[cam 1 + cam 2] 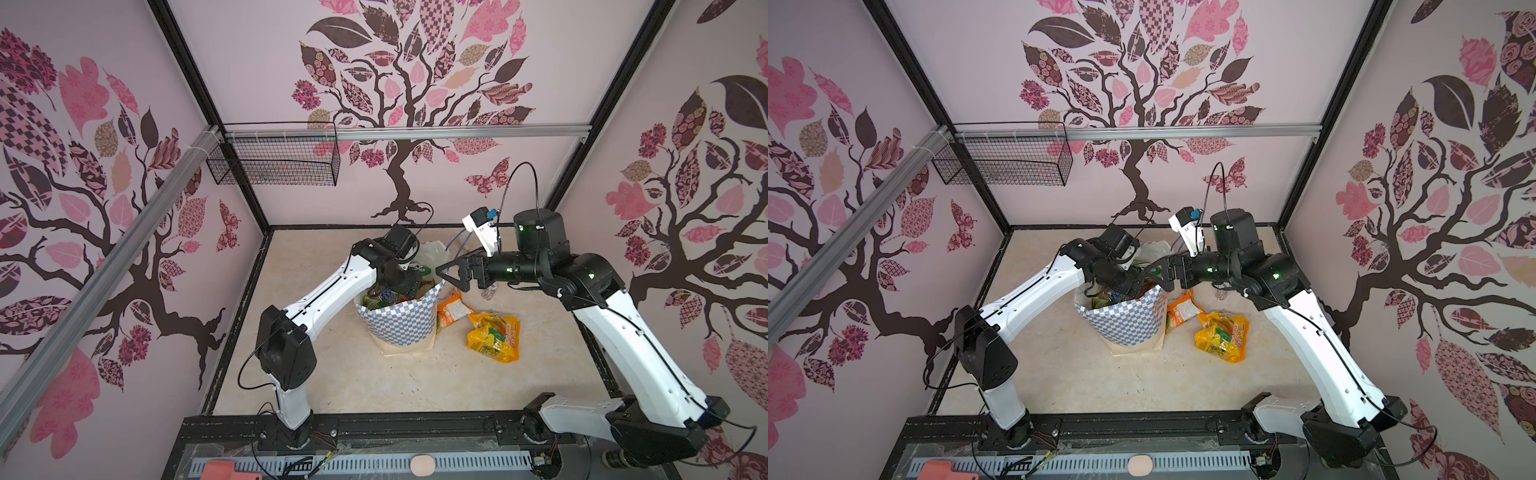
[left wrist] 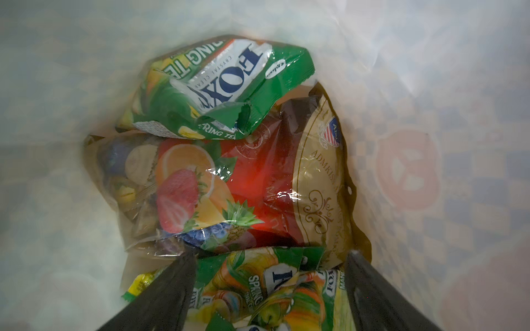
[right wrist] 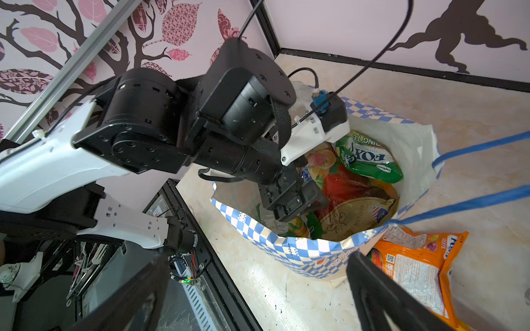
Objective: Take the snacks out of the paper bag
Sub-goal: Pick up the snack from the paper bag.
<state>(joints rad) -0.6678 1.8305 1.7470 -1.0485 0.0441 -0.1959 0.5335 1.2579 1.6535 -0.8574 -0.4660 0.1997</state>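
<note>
Inside the paper bag (image 1: 401, 328), a green-yellow snack packet (image 2: 252, 283) is straddled by the spread jaws of the left gripper (image 2: 269, 256), so closing and lifting seem called for; the right gripper (image 1: 448, 277) is held open.

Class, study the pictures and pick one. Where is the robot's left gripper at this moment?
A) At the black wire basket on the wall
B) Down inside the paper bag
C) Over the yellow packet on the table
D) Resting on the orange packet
B: the wrist view shows the left gripper between the cream inner walls of the paper bag, its jaws apart just above the snacks lying in it.
</note>
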